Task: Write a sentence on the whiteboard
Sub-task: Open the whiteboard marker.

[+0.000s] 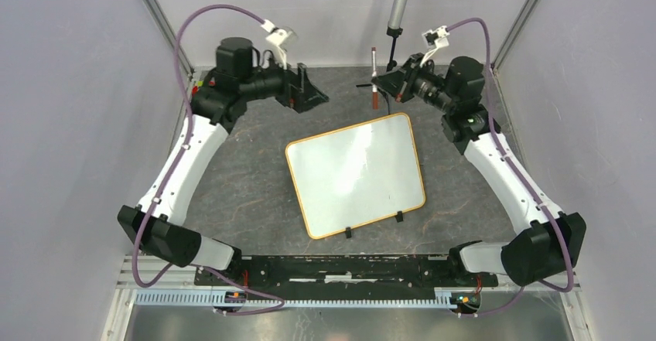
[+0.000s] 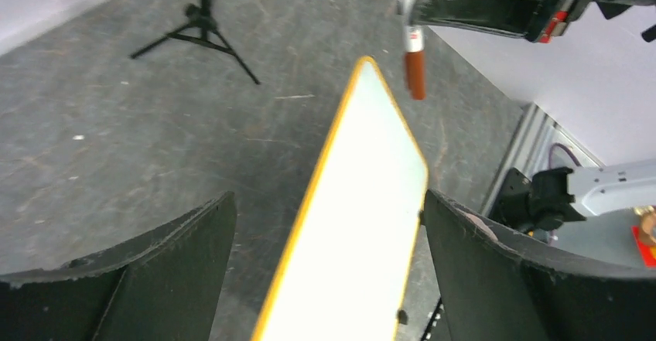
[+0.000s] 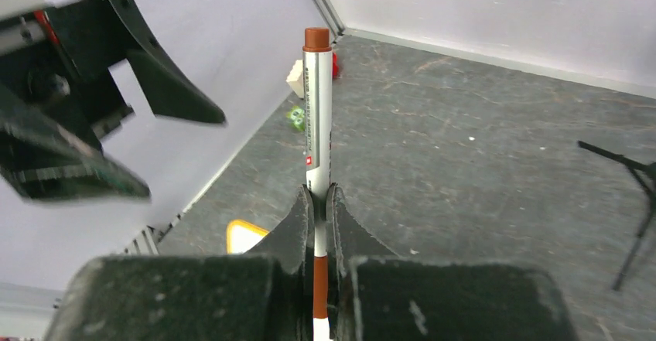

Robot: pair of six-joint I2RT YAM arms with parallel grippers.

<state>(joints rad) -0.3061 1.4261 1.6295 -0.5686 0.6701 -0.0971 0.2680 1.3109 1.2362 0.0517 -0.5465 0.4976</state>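
The whiteboard (image 1: 356,175) lies flat mid-table, its surface blank white inside an orange frame, two black clips on the near edge; no sentence is in view. My right gripper (image 1: 383,86) hovers past the board's far edge, shut on a white marker (image 1: 374,74) with red-brown ends. In the right wrist view the fingers pinch the marker (image 3: 317,117) at the right gripper (image 3: 319,194). My left gripper (image 1: 309,90) stands open at the back left, nothing between its fingers. Through the left gripper (image 2: 329,279) I see the whiteboard (image 2: 356,202) and the marker (image 2: 414,55).
A small black tripod stand (image 1: 391,55) stands at the back under a grey metal pole (image 1: 401,1). Small coloured blocks (image 3: 298,117) sit by the back left wall. Grey enclosure walls close in both sides and the back.
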